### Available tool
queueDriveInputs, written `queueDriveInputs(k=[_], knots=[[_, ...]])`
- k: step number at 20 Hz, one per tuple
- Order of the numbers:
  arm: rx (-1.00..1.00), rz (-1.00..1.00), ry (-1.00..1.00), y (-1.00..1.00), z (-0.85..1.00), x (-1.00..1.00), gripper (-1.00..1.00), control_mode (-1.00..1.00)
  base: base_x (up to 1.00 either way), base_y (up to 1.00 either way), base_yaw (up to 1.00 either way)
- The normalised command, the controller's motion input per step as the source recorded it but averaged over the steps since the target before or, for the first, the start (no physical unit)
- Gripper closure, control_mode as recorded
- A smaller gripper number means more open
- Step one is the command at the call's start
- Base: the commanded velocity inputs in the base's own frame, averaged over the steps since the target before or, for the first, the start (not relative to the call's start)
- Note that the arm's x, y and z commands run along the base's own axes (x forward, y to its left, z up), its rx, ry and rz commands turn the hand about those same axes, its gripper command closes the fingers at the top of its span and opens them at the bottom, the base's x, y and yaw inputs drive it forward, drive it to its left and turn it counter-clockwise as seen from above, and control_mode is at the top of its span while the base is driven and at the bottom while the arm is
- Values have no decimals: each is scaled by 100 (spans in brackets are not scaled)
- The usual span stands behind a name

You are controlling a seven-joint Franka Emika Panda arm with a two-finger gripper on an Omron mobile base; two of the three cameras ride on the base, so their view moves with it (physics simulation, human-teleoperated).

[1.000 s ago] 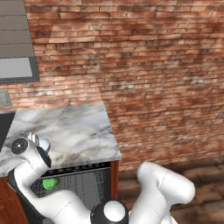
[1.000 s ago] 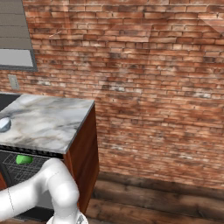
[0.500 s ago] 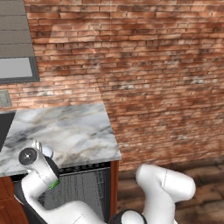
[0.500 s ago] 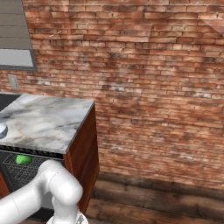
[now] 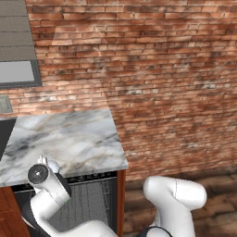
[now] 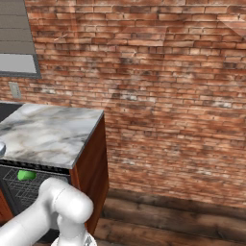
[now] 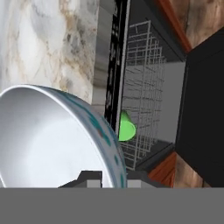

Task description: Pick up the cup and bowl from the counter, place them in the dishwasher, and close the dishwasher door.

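Note:
The pale glossy bowl point(image 7: 48, 140) fills the lower left of the hand view, tilted, with a teal pattern on its outer wall. My gripper point(image 7: 114, 178) is shut on its rim. The bowl hangs over the front edge of the marble counter point(image 7: 43, 39). Below it the dishwasher point(image 7: 144, 87) stands open, and the green cup point(image 7: 127, 127) lies in its wire rack. The black dishwasher door point(image 7: 201, 109) is folded down. From the right base the cup point(image 6: 26, 175) shows in the rack, and the bowl point(image 6: 1, 149) peeks in at the left edge.
A red brick wall point(image 5: 152, 69) rises behind the counter point(image 5: 69, 139). A reddish-brown cabinet side point(image 6: 91, 163) flanks the dishwasher. Wooden floor point(image 6: 182, 216) lies to the right. A window with a grey shade is at the upper left.
The hand has carried the bowl off the counter top toward its front edge, above the open dishwasher. The cup has stayed in the rack.

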Motion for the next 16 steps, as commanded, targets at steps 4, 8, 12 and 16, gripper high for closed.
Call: queueDriveInputs(k=[4, 8, 12, 16], knots=[[6, -2, 0, 0, -17, -53, 100, -100, 0, 0, 0], [2, -3, 0, 0, -12, -43, 100, -100, 0, 0, 0], [0, -3, 0, 0, -12, -38, 100, -100, 0, 0, 0], [2, -3, 0, 0, -17, -39, 100, -100, 0, 0, 0]])
